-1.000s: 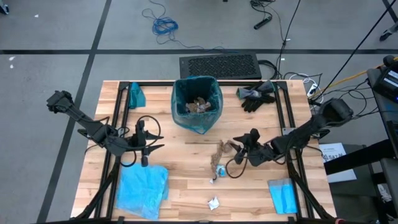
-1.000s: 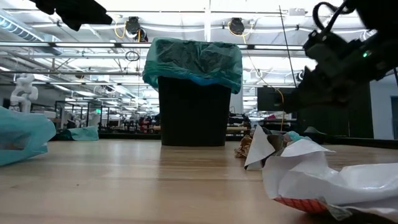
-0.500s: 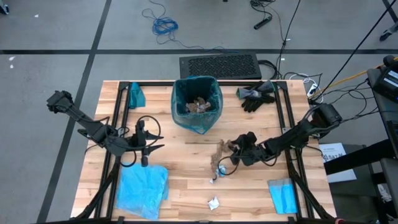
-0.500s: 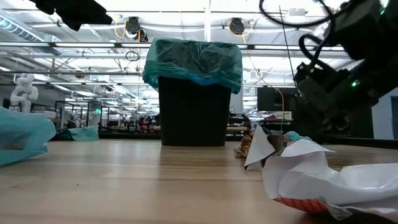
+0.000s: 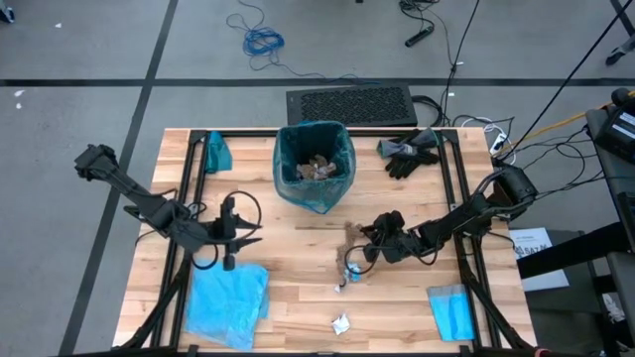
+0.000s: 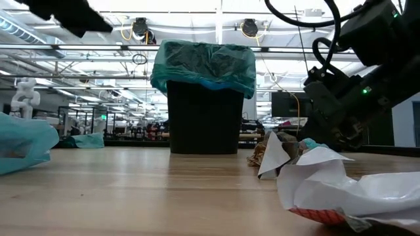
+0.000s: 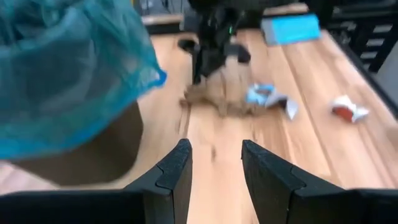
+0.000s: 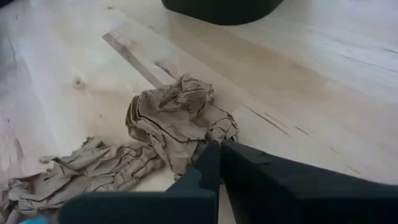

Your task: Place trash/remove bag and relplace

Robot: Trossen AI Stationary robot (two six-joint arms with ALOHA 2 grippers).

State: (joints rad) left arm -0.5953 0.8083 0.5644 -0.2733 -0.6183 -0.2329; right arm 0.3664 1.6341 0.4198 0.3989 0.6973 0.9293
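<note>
A black bin lined with the dark teal bag (image 5: 315, 164) stands at the table's far middle, with trash inside. A crumpled brown paper wad (image 8: 174, 121) lies on the wood in front of it (image 5: 350, 238). My right gripper (image 5: 365, 239) is low at the wad's right side, shut on its edge. A white-and-blue wrapper (image 5: 347, 271) and a small white wrapper (image 5: 340, 322) lie nearer the front edge. My left gripper (image 7: 216, 163) hovers open left of the bin, holding nothing. A sky-blue bag (image 5: 226, 302) lies flat at the front left. My right gripper pinches the near edge of the brown paper wad (image 8: 200, 148) between its two fingertips. The fingers slant down at it from the table's right side. The wad rests on the table, with its long crumpled tail (image 8: 74, 171) spread out beside it.
Black gloves (image 5: 409, 151) lie at the far right, a folded blue cloth (image 5: 451, 309) at the front right, and a small teal piece (image 5: 216, 152) at the far left. In the low view, a large white wrapper (image 6: 341, 183) lies close to the camera. Black frame rails run along both sides.
My right gripper has sunk toward the table and moved left to the brown paper wad, and its fingers have shut there. The wad lies where it was. My left arm has sunk a little.
</note>
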